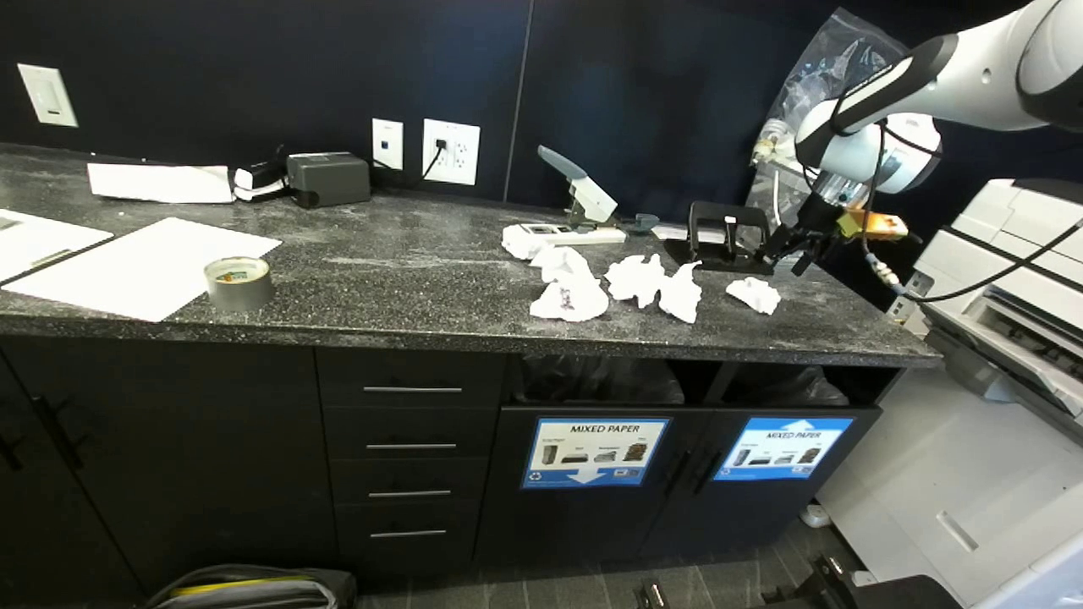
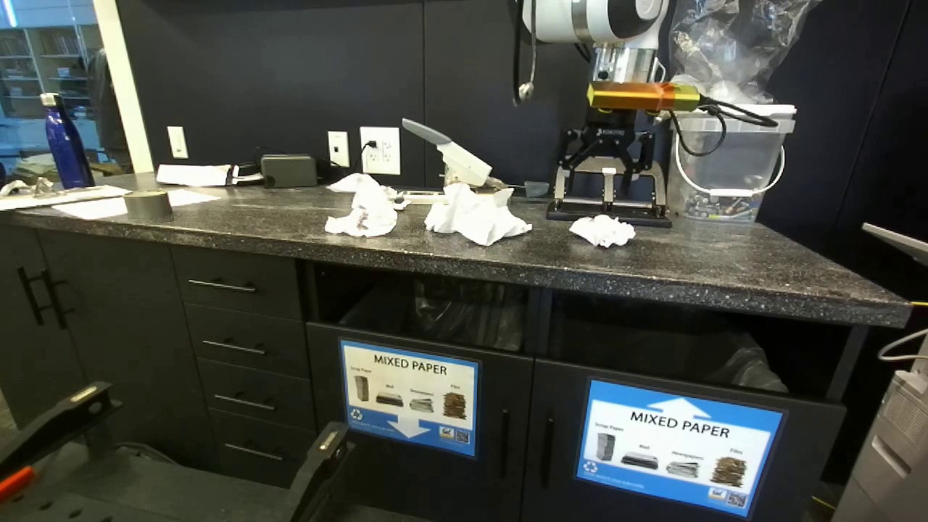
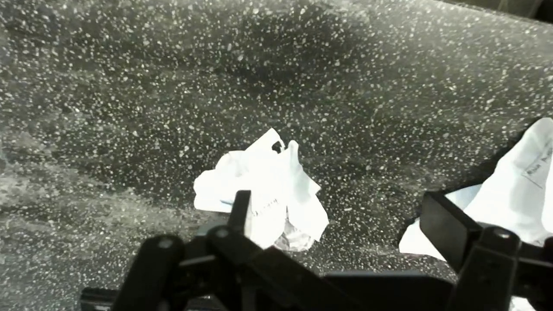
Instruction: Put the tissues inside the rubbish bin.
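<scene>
I remotely hover the tool point(image 3: 343, 217), spread and empty, near the tissue point(image 2: 603, 231) closest to the counter's point(image 2: 747, 261) front-right corner, apparently pre-grasp, with centring, then descent, needed next.

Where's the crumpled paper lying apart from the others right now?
In both exterior views, the crumpled paper is the rightmost scrap on the counter, in front of the hole punch; near centre in the wrist view.

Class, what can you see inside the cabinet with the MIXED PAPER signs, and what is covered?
Above each door, a plastic liner shows in both exterior views. The doors cover everything lower down, so whether the liners hold anything cannot be told.
</scene>
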Robot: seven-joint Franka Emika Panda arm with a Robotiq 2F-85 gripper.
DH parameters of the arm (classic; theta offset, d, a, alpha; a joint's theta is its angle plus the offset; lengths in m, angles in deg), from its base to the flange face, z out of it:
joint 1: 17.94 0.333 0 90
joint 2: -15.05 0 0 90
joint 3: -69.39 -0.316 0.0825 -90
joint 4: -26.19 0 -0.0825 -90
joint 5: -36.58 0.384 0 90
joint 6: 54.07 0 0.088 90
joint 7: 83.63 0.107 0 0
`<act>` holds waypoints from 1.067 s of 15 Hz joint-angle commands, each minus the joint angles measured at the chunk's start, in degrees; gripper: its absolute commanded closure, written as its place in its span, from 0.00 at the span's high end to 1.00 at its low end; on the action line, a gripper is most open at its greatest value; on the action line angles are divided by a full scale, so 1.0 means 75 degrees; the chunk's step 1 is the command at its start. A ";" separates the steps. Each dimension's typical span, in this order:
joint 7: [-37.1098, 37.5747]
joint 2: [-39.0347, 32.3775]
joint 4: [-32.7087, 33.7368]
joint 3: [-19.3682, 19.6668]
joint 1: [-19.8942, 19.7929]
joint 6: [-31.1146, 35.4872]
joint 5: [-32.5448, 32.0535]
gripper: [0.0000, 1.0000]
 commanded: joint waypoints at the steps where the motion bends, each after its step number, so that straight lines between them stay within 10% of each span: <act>1: -0.0070 -0.1121 0.1438 -0.0305 -0.0248 -0.0045 -0.0121 1.00; 16: 0.0090 -0.3384 0.4489 -0.0452 -0.0405 -0.0665 -0.0731 1.00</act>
